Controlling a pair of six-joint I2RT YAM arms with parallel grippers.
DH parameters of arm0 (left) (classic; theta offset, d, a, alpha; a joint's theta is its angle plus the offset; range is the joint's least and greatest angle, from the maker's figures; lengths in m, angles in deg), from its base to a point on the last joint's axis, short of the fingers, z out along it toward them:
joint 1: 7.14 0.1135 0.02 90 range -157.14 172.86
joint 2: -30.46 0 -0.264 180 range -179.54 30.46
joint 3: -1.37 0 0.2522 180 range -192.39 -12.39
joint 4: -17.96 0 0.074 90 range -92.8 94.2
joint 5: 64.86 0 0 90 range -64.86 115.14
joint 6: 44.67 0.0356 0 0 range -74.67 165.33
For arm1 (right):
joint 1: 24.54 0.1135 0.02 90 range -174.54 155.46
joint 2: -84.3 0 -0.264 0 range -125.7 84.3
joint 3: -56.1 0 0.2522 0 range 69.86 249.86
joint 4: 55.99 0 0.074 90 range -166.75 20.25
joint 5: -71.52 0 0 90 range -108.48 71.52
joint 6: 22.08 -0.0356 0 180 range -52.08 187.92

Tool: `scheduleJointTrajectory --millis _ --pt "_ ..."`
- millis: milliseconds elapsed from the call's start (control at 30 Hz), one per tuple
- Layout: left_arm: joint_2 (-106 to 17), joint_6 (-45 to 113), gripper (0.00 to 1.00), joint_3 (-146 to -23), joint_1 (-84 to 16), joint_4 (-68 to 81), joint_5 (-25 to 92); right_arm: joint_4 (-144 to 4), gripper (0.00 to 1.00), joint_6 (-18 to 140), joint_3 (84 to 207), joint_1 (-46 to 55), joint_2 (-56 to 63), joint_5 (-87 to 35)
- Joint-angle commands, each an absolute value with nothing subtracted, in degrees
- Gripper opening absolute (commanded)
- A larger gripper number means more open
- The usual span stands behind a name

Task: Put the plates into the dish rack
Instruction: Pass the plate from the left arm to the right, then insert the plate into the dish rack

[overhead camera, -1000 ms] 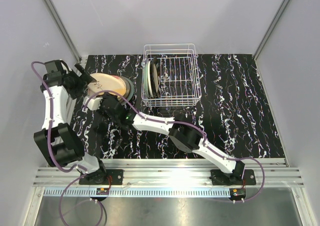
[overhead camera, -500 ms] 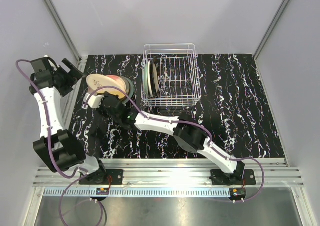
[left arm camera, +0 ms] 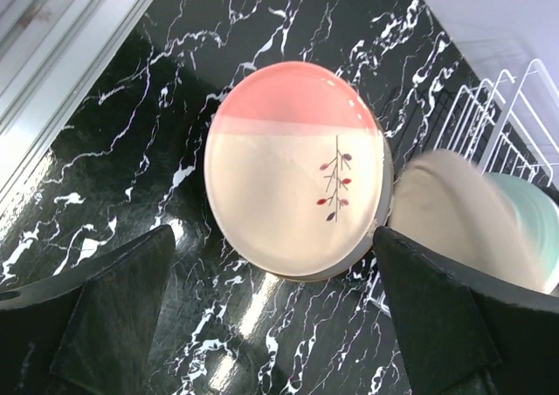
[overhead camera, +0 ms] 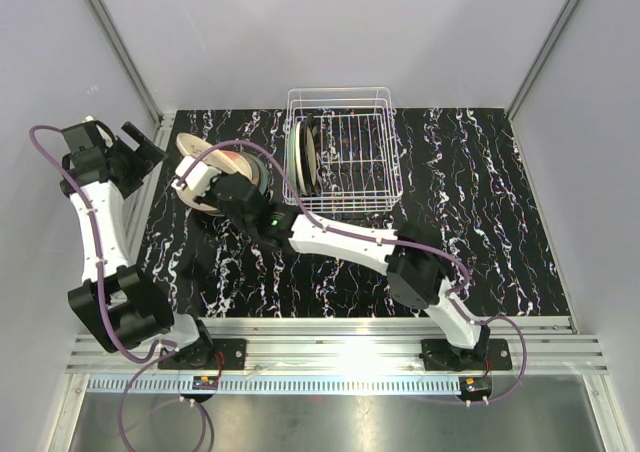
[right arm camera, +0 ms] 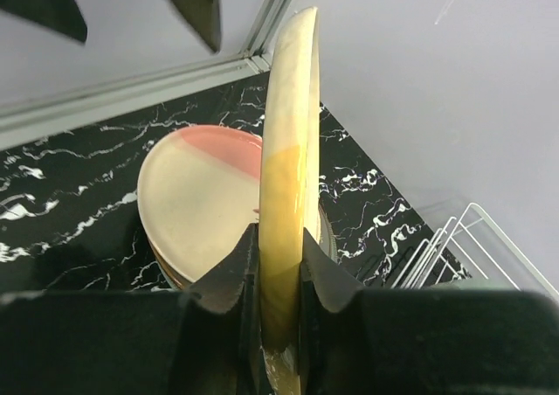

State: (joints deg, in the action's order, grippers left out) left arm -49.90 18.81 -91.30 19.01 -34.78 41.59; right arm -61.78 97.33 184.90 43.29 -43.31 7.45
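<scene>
1. Cream plate (right arm camera: 293, 124) pinched at its lower rim in my right pincer (right arm camera: 279, 259). The fingers are pressed on both faces and the plate stands upright on edge, lifted off the table (overhead camera: 480, 192).
2. Just behind and below it, a stack of plates (overhead camera: 240, 172) lies flat on the far-left part of the table, with the pink leaf-motif plate (left arm camera: 293, 168) on top.
3. The stack sits just left of the dish rack (overhead camera: 338, 92); I cannot tell whether they touch.
4. The rack is white wire, at the far middle of the table. The racked plates (overhead camera: 303, 157) stand on edge in its left end, the pale green one outermost.
5. My left pincer (overhead camera: 143, 140) is spread wide at the table's left edge by the wall (overhead camera: 60, 72), apart from the stack, with its camera looking down on the pink plate.
</scene>
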Motion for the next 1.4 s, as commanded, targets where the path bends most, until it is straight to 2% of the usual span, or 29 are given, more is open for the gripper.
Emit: scheduleJointTrajectory --millis 0,267,467,633,900,1067,1200,1367 --pt "-46.7 19.4 0.99 -88.8 19.0 -29.7 41.4 -55.3 0.0 91.8 184.6 43.8 -31.6 8.7" --pt "-46.8 18.8 0.99 -82.0 19.0 -24.5 44.5 -54.5 0.0 81.4 172.5 43.8 -20.7 9.2" --pt "-46.4 19.7 0.99 -81.0 17.5 -22.1 45.4 -51.4 0.0 75.5 160.0 43.9 -7.5 8.6" --pt "-45.1 19.2 0.99 -77.8 17.0 -19.2 48.8 -53.0 0.0 75.3 156.0 43.9 0.7 10.9" --pt "-42.7 19.1 0.99 -76.5 16.9 -18.3 48.1 -49.5 0.0 79.2 148.4 43.7 10.3 23.2" --pt "-42.7 19.1 0.99 -76.4 16.9 -18.2 48.7 -50.6 0.0 76.7 145.8 40.5 13.4 29.0" --pt "-42.7 19.1 0.99 -76.1 16.5 -17.4 50.5 -58.0 0.0 64.9 145.4 32.6 14.2 25.5" --pt "-42.8 18.5 0.99 -76.0 16.1 -17.2 51.2 -60.4 0.0 60.6 147.7 28.2 10.5 22.4"
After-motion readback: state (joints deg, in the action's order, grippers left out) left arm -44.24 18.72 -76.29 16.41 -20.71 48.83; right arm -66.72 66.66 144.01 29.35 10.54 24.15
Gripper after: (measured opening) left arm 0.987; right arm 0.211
